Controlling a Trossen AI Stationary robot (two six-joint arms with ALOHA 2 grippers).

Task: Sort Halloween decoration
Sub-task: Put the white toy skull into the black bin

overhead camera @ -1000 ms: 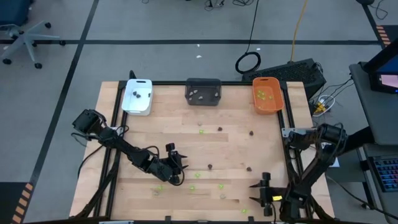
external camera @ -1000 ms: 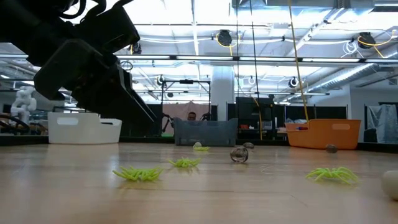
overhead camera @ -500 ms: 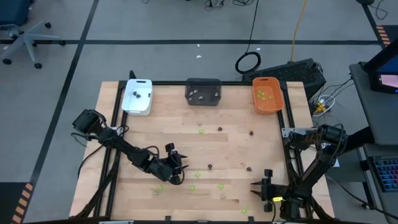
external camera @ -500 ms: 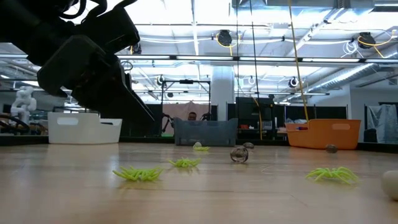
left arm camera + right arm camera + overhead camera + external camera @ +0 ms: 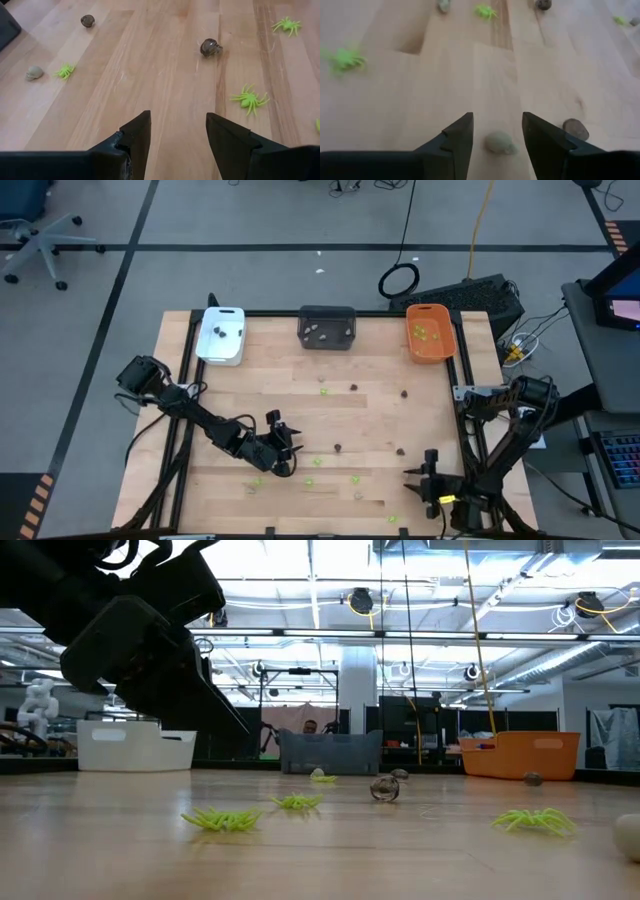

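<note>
Tiny decoration pieces lie scattered on the wooden table [image 5: 300,415]: lime green spiders [image 5: 222,820], dark brown pieces [image 5: 211,47] and pale beige pieces [image 5: 34,73]. My left gripper [image 5: 177,117] is open and hovers low over bare wood near the table's near-left part [image 5: 280,442], with the brown piece and a green spider [image 5: 249,99] ahead of it. My right gripper [image 5: 496,120] is open near the near-right corner [image 5: 428,478]. Its fingers stand on either side of a pale beige piece [image 5: 500,142] without touching it. A dark brown piece [image 5: 576,129] lies just outside one finger.
Three trays sit along the far edge: white [image 5: 221,335], dark grey [image 5: 327,327] and orange [image 5: 430,332], each with a few pieces inside. More pieces dot the table's middle [image 5: 353,387] and near strip [image 5: 355,479]. A black frame rims the table.
My right gripper has edged a little toward the far edge, staying open. The left arm has kept nearly still.
</note>
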